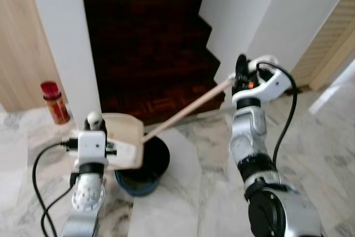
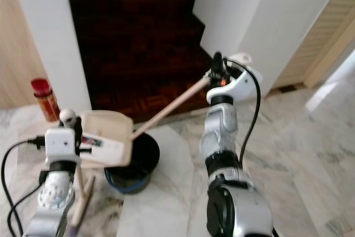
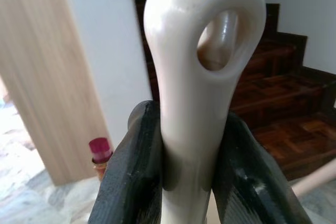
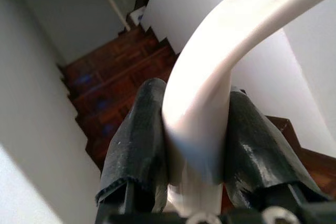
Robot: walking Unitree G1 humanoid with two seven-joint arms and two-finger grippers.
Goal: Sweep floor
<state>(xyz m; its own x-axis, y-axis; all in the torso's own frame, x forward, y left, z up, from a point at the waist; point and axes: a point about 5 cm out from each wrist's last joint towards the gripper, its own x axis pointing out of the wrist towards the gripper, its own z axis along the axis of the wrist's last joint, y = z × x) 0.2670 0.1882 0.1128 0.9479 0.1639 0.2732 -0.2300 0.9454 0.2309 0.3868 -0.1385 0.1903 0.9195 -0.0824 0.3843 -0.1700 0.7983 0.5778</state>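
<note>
The left gripper (image 3: 191, 182) is clamped on the cream broom (image 1: 123, 140) handle, with the dustpan held low over one dark bucket (image 1: 145, 169) on the marble floor (image 1: 188, 203). The right gripper (image 4: 197, 145) is clamped on the dustpan (image 1: 186, 112) handle's curved end; its stick slants down to the bucket. The right eye view shows the broom's stick beside the left arm. Farther left, one red-capped bottle (image 1: 54, 101) stands by the wall, before dark stairs (image 1: 150, 37).
</note>
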